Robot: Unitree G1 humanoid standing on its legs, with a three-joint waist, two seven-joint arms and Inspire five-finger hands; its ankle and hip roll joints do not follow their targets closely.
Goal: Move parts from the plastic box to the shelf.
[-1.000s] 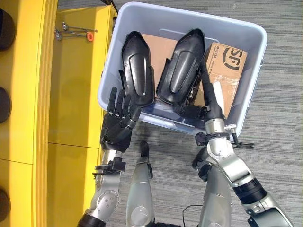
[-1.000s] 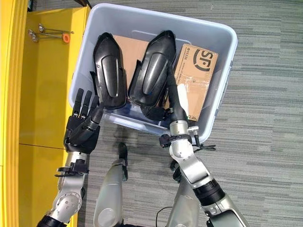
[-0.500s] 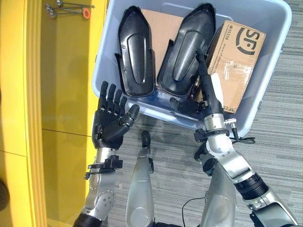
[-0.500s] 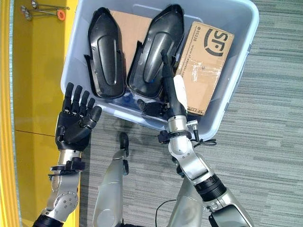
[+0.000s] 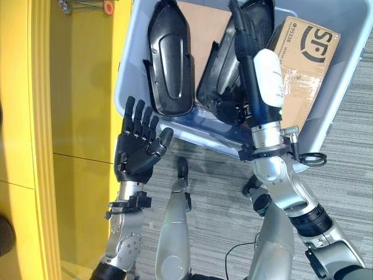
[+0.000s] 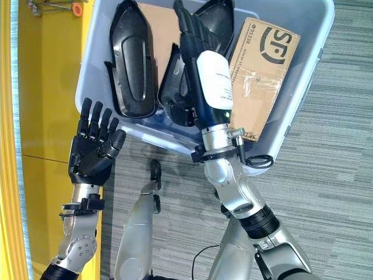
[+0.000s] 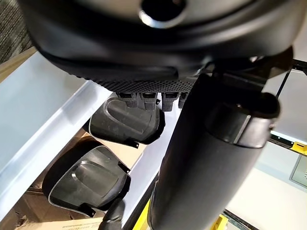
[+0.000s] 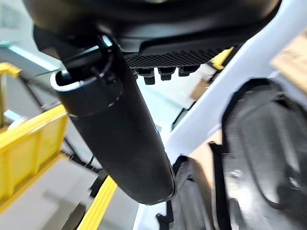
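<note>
Pale blue plastic forms the box, which stands on grey carpet just beside a yellow shelf. Inside the box lie two black moulded parts side by side: the left part rests against the wall nearest the shelf, and the right part lies next to it, partly covered by the right arm. A cardboard carton fills the side of the box away from the shelf, and a flat brown sheet shows between and behind the two parts.

The left robot hand hangs outside the box, close to its near wall, between box and shelf; its palm faces up, its fingers are spread and straight, and it holds nothing. The right robot hand reaches into the box over the right part, its fingers stretched out straight above the part's top end; its wrist bears a white cover. Whether it touches the part cannot be told.

At the far end of the shelf lies a small metal tool with an orange tip.
</note>
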